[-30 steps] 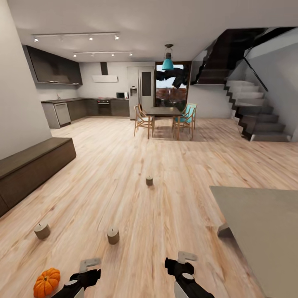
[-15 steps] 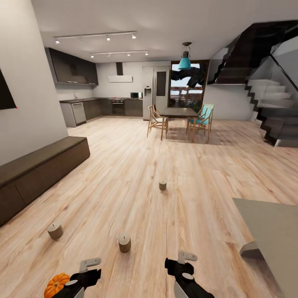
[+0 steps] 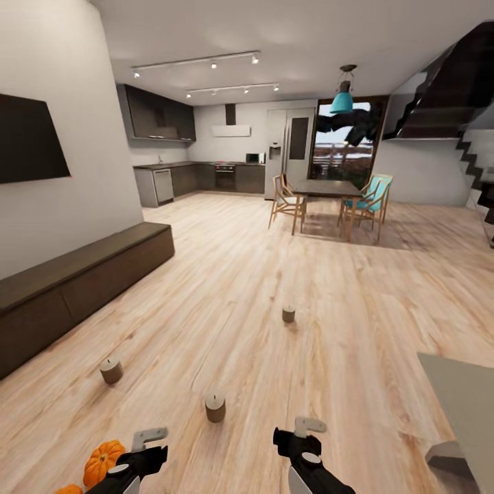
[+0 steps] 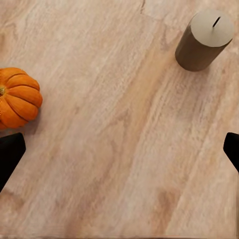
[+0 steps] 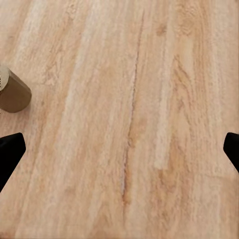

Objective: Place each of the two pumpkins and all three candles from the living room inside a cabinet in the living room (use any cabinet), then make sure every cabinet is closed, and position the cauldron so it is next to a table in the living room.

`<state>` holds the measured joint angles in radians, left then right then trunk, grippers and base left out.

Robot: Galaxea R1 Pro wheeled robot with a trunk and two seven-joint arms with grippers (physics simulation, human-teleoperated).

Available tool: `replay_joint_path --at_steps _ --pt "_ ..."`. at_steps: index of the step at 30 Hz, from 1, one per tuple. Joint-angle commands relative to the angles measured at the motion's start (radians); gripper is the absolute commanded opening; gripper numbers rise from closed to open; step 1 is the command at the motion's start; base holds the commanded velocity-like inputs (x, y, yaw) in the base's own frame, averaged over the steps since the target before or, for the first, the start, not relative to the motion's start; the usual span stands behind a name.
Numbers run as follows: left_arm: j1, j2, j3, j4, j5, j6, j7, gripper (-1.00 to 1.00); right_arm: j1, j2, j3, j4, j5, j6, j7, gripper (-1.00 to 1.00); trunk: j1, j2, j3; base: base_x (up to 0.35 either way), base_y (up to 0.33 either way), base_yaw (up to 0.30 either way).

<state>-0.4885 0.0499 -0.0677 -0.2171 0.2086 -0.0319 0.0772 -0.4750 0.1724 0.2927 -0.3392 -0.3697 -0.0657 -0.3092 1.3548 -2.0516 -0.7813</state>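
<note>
Three beige candles stand on the wood floor: one to the left (image 3: 111, 370), one in the middle (image 3: 215, 406), one farther off (image 3: 289, 314). An orange pumpkin (image 3: 103, 463) lies beside my left gripper (image 3: 149, 442), and the edge of another pumpkin (image 3: 68, 490) shows at the frame's bottom. The left wrist view has the pumpkin (image 4: 17, 97) and a candle (image 4: 204, 41) on the floor below the open left gripper (image 4: 119, 152). My right gripper (image 3: 305, 436) is open too, over bare floor (image 5: 129, 129), with a candle (image 5: 12, 92) off to one side. The dark-brown cabinet (image 3: 82, 281) runs along the left wall, its fronts closed. The cauldron is out of view.
A grey table (image 3: 466, 405) juts in at the lower right. A black TV (image 3: 31, 140) hangs above the cabinet. Far ahead are a dining table with chairs (image 3: 329, 192), the grey kitchen units (image 3: 199, 178) and stairs (image 3: 480, 178) at the right.
The camera has swung left, so everything shifted right in the picture: the TV and a second pumpkin's edge came into view. The candles, pumpkin and both grippers have not moved.
</note>
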Motion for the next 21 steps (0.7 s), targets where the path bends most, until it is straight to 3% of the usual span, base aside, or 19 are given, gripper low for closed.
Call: replay_joint_path --at_steps 1,11,21 --pt "-0.001 0.000 -0.007 0.001 0.009 -0.003 0.004 1.00 -0.001 -0.001 0.008 0.000 -0.011 -0.005 -0.005 1.00 0.000 0.000 -0.001 0.004 -0.272 0.274" --pt "-0.001 0.001 -0.007 0.001 0.009 -0.003 0.004 1.00 -0.001 -0.001 0.008 0.000 -0.011 -0.007 -0.005 1.00 0.000 0.000 -0.002 0.089 -0.265 0.260" --pt "-0.001 0.001 -0.007 0.001 0.009 -0.003 0.004 1.00 -0.001 -0.001 0.008 0.000 -0.011 -0.010 -0.004 1.00 0.000 0.000 -0.001 0.087 -0.043 0.050"
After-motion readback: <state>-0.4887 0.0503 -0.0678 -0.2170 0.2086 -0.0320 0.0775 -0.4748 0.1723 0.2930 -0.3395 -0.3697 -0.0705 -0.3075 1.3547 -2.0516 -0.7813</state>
